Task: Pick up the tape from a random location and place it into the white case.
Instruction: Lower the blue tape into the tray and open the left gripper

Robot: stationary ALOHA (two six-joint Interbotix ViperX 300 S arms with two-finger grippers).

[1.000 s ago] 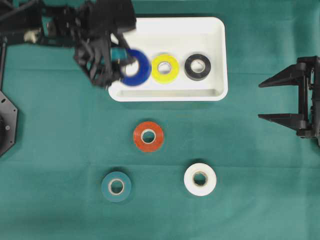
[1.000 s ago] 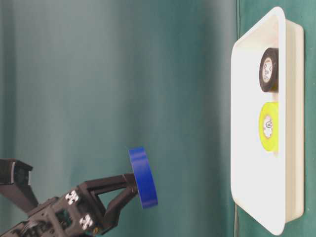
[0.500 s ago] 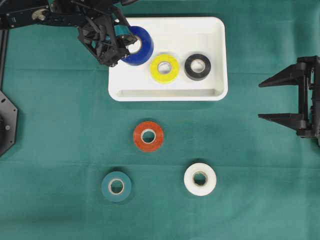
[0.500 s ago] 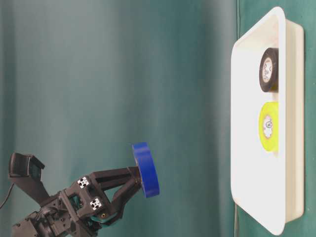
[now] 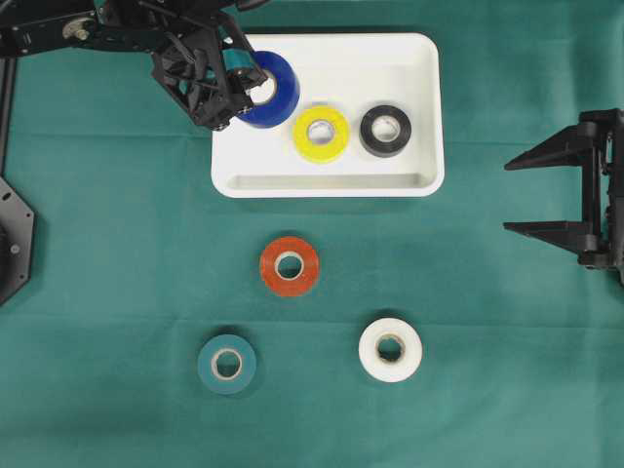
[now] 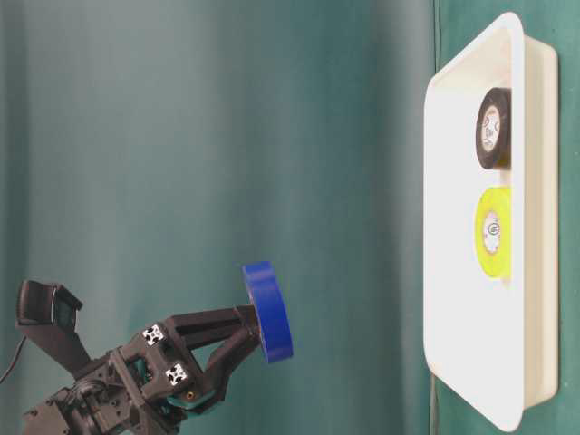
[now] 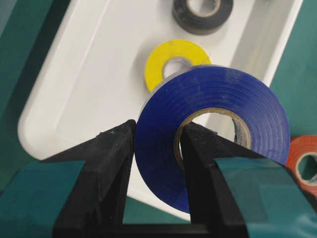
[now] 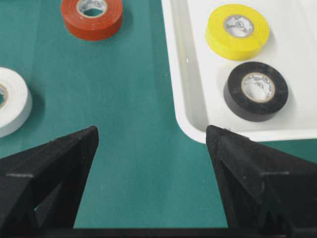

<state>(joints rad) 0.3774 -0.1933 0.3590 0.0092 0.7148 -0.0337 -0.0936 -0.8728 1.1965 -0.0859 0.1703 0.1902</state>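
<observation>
The step in hand is the placing. The left gripper (image 7: 157,148) pinches the wall of the blue tape (image 7: 213,134), one finger through its core, and holds it in the air above the left end of the white case (image 5: 424,180). I judge the next move needs a descent over bare floor left of the yellow tape (image 5: 322,134), then release. Inside the case, the yellow tape lies in the middle and the black tape (image 5: 385,130) beyond it. The right gripper (image 8: 151,144) stands wide, holding nothing, outside the case.
</observation>
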